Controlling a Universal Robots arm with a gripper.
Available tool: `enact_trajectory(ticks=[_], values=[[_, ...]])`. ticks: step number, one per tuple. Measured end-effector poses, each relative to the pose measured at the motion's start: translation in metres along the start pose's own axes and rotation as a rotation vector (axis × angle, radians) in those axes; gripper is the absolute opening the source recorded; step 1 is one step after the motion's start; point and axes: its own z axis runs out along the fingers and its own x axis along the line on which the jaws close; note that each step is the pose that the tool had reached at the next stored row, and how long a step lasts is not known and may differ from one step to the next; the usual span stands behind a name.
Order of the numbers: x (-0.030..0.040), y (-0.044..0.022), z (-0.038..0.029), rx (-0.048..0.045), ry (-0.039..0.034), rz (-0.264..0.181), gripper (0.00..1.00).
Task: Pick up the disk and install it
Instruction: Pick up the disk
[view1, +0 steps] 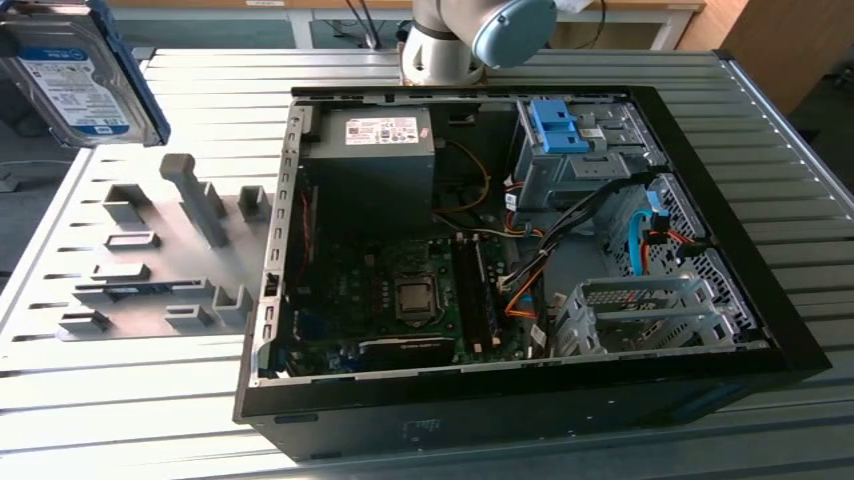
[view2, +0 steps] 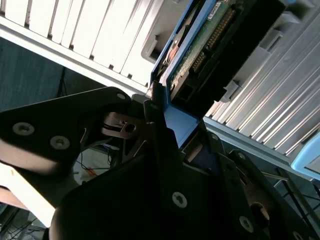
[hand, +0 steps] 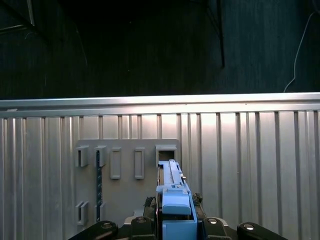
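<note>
The disk (view1: 67, 75) hangs in the air at the exterior view's upper left, above the grey holder plate (view1: 154, 255). Its white-and-blue label faces the camera, and its blue carrier frame runs along its edge. In the second wrist view my gripper (view2: 170, 117) is shut on the blue frame at one end of the disk (view2: 200, 47), whose green circuit board shows. In the first wrist view the disk (hand: 171, 192) stands edge-on between the fingers of my gripper (hand: 175, 222), over the holder plate (hand: 125, 195).
An open computer case (view1: 787, 330) lies on the slatted metal table (view1: 120, 420), with a grey power-supply box (view1: 380, 150), a blue bracket (view1: 554, 125) in the upper bay and a metal drive cage (view1: 641, 315) at the lower right. The arm's base (view1: 447, 45) stands behind the case.
</note>
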Motion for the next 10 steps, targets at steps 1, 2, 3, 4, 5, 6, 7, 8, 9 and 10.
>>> enact_trajectory(ticks=[1, 2, 3, 4, 5, 6, 7, 8, 9, 10], values=[[0.0, 0.0, -0.0018, 0.0, 0.0, 0.0, 0.37], [0.0, 0.0, -0.0037, 0.0, 0.0, 0.0, 0.37], [0.0, 0.0001, -0.0055, 0.0, 0.0, 0.0, 0.37], [0.0, 0.0001, -0.0074, -0.0001, 0.0001, 0.0, 0.37], [0.0, 0.0001, -0.0096, 0.0, 0.0, 0.0, 0.37], [0.0, 0.0001, -0.0116, -0.0001, 0.0, 0.0, 0.37], [0.0, 0.0001, -0.0135, 0.0001, 0.0, 0.0, 0.37], [0.0, 0.0001, -0.0155, 0.0001, 0.0, 0.0, 0.37], [0.0, 0.0001, -0.0174, 0.0, 0.0, 0.0, 0.37], [0.0, 0.0001, -0.0195, 0.0, 0.0, 0.0, 0.37]])
